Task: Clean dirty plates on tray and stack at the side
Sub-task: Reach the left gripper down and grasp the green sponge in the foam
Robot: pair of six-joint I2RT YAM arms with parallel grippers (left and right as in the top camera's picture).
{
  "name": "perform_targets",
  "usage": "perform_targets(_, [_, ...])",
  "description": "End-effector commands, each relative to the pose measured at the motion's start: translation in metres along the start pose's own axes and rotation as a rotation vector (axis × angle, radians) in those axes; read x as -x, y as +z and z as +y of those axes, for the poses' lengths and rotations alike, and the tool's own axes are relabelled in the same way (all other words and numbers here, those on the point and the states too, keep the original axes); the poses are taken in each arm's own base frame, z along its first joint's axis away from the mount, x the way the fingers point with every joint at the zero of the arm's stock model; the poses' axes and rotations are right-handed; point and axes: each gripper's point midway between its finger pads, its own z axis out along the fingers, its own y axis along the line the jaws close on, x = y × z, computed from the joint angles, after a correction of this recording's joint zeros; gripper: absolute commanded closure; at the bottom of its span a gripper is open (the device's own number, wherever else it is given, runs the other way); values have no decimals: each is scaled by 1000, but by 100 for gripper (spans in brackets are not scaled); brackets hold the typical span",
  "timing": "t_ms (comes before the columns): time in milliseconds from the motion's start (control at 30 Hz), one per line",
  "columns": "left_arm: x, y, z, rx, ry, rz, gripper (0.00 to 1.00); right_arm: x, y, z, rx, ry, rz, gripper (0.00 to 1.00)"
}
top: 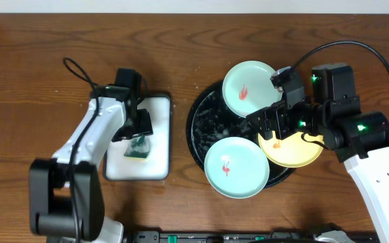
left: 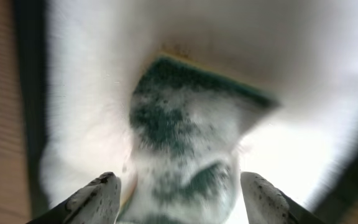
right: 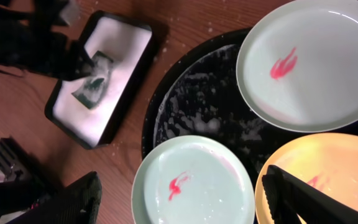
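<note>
Slipping is the main danger, I judge: the left gripper (left: 179, 177) is open above the soft green sponge with a pale soapy face (left: 185, 143). The sponge lies unsqueezed below the two fingers, and such a wet, yielding thing may work loose when it is lifted from the white rectangular dark-rimmed tray (top: 157, 115) and pressed on a plate. The second danger is at the large round black shallow tray with white suds (top: 201, 121). All three small round plates lie on it, each with a red smear at the centre, and none is stacked at the side. The far mint-green plate (top: 248, 88) and the near mint-green plate (top: 236, 167) reach over its rim, and the yellow plate (top: 296, 154) lies over the right rim, so they probably rest a little tilted. The right gripper (right: 182, 180) hangs above the yellow plate with its fingers wide apart and nothing between them. If a plate is scrubbed without a firm hold, it may tip or slide onto the brown wooden table (top: 32, 67); glossy glaze with suds gives poor grip.
</note>
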Motion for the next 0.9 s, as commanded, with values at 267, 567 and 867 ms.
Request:
perform_targets(267, [-17, 23, 1, -19, -6, 19, 48, 4, -6, 5, 16, 6, -14, 17])
perform_targets(567, [-17, 59, 7, 23, -5, 14, 71, 4, -6, 1, -7, 6, -15, 17])
perform_targets(867, [-15, 48, -6, -46, -4, 24, 92, 3, -6, -5, -41, 8, -10, 16])
